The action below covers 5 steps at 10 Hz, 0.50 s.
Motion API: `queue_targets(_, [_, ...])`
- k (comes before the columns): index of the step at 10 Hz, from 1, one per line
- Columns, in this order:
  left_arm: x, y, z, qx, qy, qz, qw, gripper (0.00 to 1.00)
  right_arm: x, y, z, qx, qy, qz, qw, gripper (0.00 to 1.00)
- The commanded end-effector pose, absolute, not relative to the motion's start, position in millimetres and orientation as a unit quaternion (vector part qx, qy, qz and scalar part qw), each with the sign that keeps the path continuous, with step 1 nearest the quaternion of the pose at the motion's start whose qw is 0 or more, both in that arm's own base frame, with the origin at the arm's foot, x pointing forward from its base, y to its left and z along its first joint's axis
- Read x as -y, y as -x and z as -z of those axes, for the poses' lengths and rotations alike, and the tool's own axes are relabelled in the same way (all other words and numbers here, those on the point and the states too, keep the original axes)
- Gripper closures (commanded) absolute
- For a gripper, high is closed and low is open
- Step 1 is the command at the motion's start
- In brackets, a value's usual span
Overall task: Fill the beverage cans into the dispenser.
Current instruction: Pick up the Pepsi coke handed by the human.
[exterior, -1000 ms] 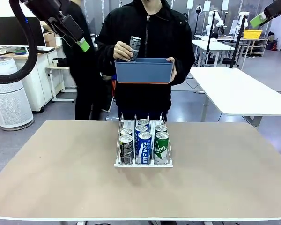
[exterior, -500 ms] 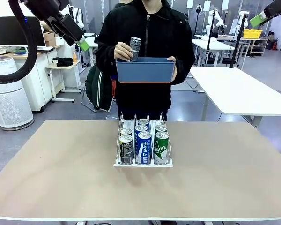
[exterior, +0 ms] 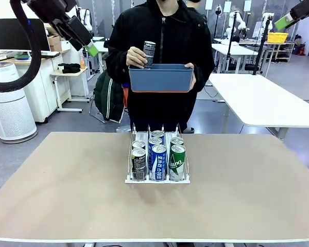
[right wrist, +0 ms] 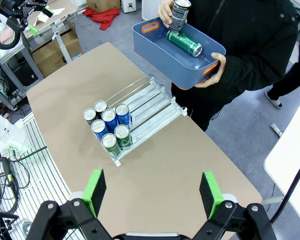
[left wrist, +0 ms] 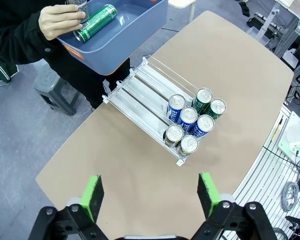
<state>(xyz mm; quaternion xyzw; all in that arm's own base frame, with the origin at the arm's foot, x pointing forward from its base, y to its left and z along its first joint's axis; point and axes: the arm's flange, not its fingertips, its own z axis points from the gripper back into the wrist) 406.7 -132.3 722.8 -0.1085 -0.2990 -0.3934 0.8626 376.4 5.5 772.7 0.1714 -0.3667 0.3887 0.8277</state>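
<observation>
**Can being held over the bin, both grippers hanging open**

Seven beverage cans (exterior: pixel 158 157) are being carried at the front of the dispenser (exterior: pixel 157 180), sorted by lane: two black-grey, three blue and two green. The dispenser is standing at the middle of the table (exterior: pixel 67 195). Beyond the far edge, a dark blue bin (exterior: pixel 160 78) is being held at chest height by a person. A black-grey can (exterior: pixel 149 53) is being gripped upright over it by one hand (exterior: pixel 135 55), and a green can (left wrist: pixel 96 22) is lying inside. The left gripper (left wrist: pixel 151 192) and the right gripper (right wrist: pixel 152 192) are being held high above the table, jaws spread wide.
</observation>
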Motion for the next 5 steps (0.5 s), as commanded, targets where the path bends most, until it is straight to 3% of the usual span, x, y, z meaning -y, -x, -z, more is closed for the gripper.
queue_targets(1, [130.0,-406.0,-723.0,0.3,0.111,0.395,0.861,0.0,-6.0,-376.3,-771.2,0.365,-0.173,-0.389,0.828,0.0])
queue_targets(5, [130.0,-406.0,-723.0,0.3,0.111,0.395,0.861,0.0,-6.0,-376.3,-771.2,0.365,-0.173,-0.389,0.828,0.0])
